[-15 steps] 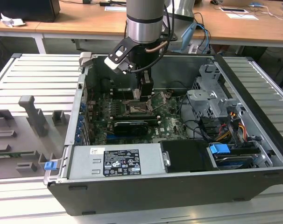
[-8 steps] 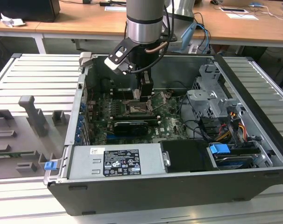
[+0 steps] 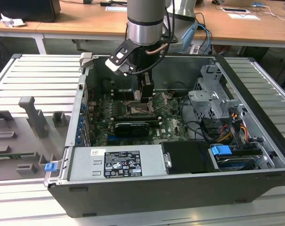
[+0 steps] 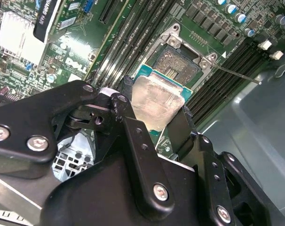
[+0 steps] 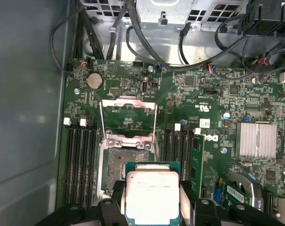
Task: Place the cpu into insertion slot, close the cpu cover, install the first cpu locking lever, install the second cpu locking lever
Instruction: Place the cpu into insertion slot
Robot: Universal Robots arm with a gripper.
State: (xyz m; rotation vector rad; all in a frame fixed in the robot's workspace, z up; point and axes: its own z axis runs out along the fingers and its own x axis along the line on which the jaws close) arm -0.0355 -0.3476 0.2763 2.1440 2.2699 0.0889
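Note:
My gripper (image 5: 152, 201) is shut on the cpu (image 5: 152, 194), a flat square chip with a pale metal top and a green edge, held by two opposite sides between black fingers (image 4: 129, 96). The cpu (image 4: 157, 101) hangs a little above the board and overlaps one edge of the insertion slot (image 5: 120, 165), whose dark pin field (image 4: 178, 63) lies bare. The cpu cover (image 5: 128, 117), a thin silvery frame, is swung open beyond the slot. A thin wire lever (image 4: 236, 75) sticks out beside the slot. In the exterior view the gripper (image 3: 145, 98) reaches down into the case above the slot (image 3: 138, 111).
Long black memory slots (image 5: 79, 162) flank the socket on both sides. A finned heatsink (image 5: 255, 139) and a coin cell (image 5: 95, 80) sit on the board. A black card (image 3: 130, 127), the power supply (image 3: 116, 162), the drive cage (image 3: 213, 101) and loose cables (image 5: 180, 47) crowd the case.

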